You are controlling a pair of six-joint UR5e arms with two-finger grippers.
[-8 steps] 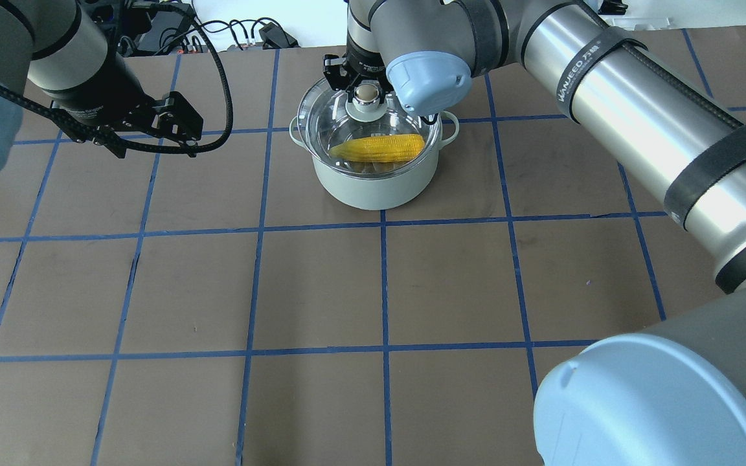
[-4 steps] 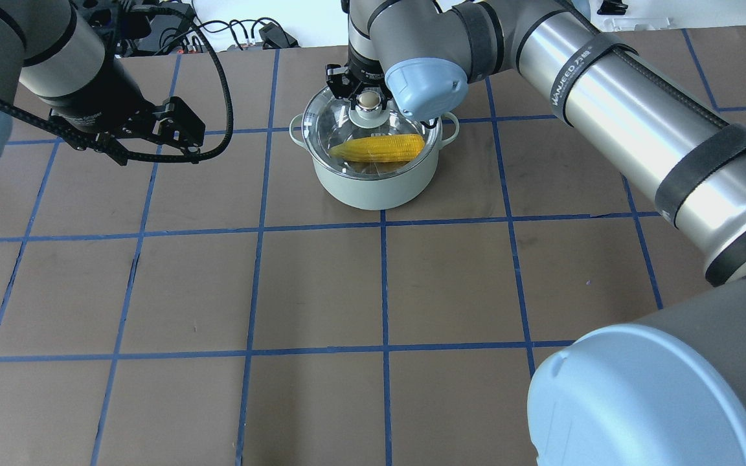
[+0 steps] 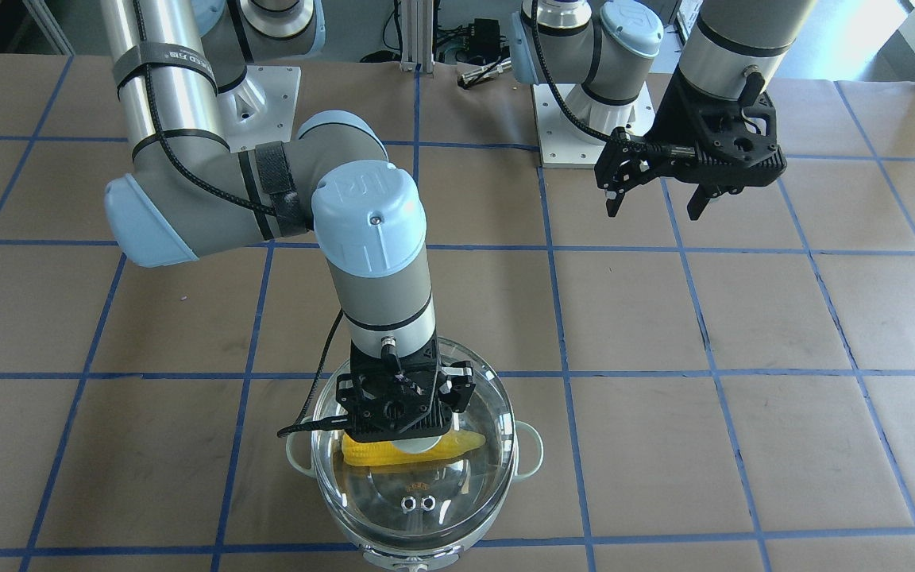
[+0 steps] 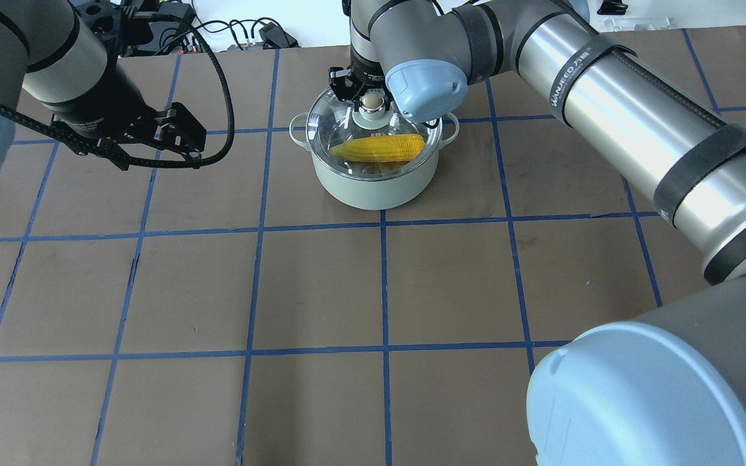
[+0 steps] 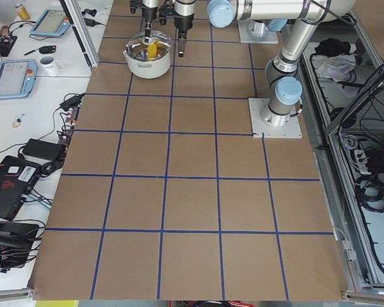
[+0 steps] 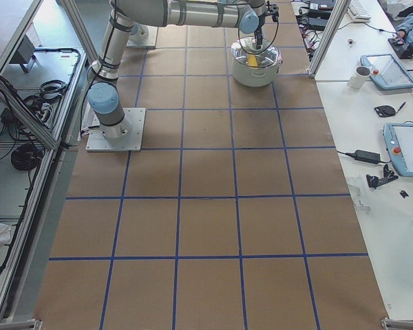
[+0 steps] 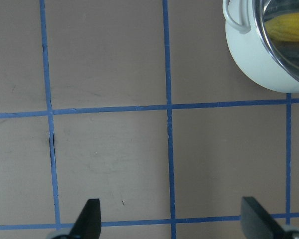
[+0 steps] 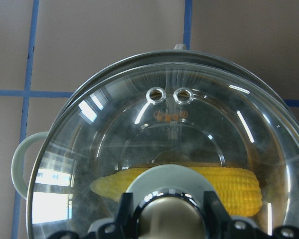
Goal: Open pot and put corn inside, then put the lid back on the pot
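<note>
Grippers, as I read them: right gripper (image 8: 169,204) pinches the knob (image 4: 370,101) of the lid (image 4: 340,133); left gripper (image 7: 170,204) hangs spread, empty, at 9 o'clock from the pot (image 4: 373,188), well apart. Pot stands at 12 o'clock on the table (image 4: 412,291), overhead view. Lid covers its mouth; whether fully seated, I cannot tell. Corn (image 4: 379,149) lies inside, tip toward 9 o'clock.

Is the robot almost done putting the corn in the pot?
Nearly! The corn already lies inside the pot. The right claw grips the glass lid by its knob, over the pot, not clearly seated. Left to do: settle it and let go. The left claw hangs open, empty.
</note>
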